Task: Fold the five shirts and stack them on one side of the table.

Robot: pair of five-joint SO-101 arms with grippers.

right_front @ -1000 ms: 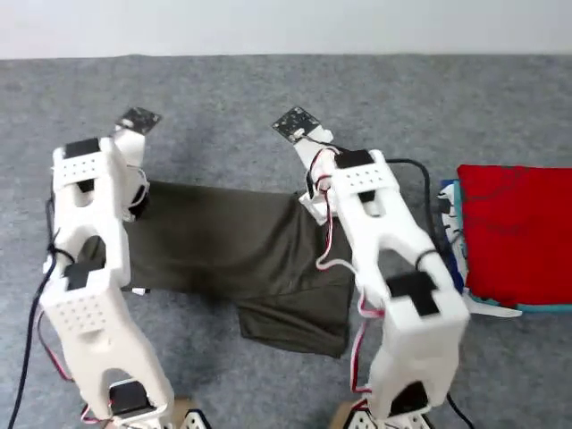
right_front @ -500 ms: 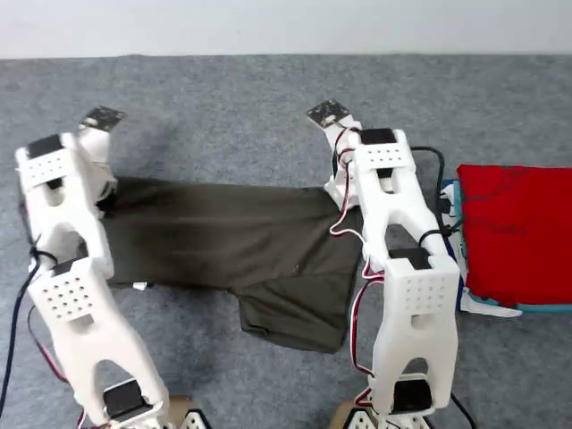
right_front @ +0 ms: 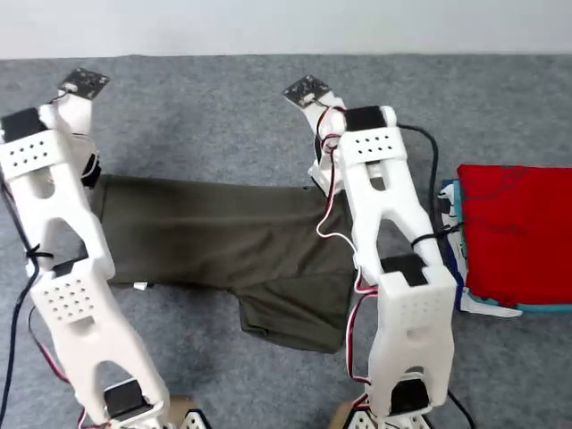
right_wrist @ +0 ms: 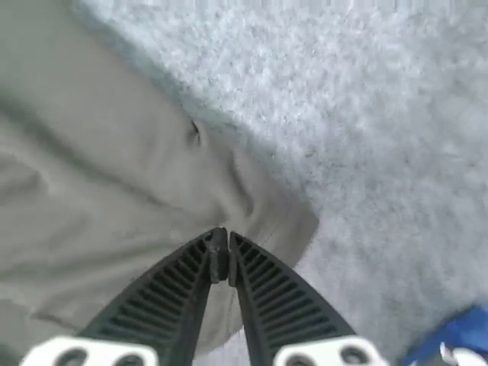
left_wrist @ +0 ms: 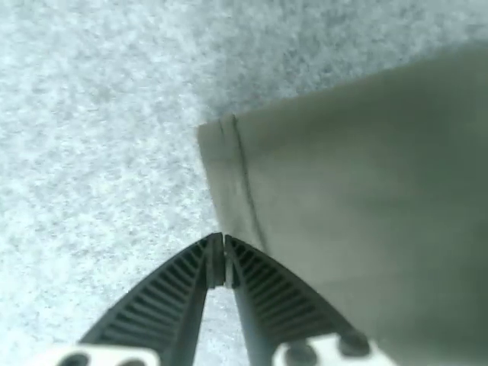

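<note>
Folding is under way on the olive shirt (right_front: 223, 237), which is lying spread across the middle of the grey table (right_front: 223, 98), with one lower part already doubled over on the near side. I am judging this to be the stretch-and-flatten stage. I am holding nothing, and the cloth is lying flat below my two grippers. The finished stack (right_front: 487, 308), topped by a red shirt (right_front: 517, 232) with blue and white edges peeking out beneath, is sitting at the right side of the table, just beside my right arm (right_front: 393, 223).

My left gripper (left_wrist: 223, 259) is shut and empty above the cloth's left end. Its fingers (left_wrist: 179, 290) are pressing together at the tips with nothing between them, and the hem is lying flat below. My right gripper (right_wrist: 219, 255) is above the cloth near its far right corner, and its fingers (right_wrist: 267, 290) are meeting with nothing between them.

Next, I am thinking, my left gripper should go over to the shirt's right part while my right arm moves away to the right.
</note>
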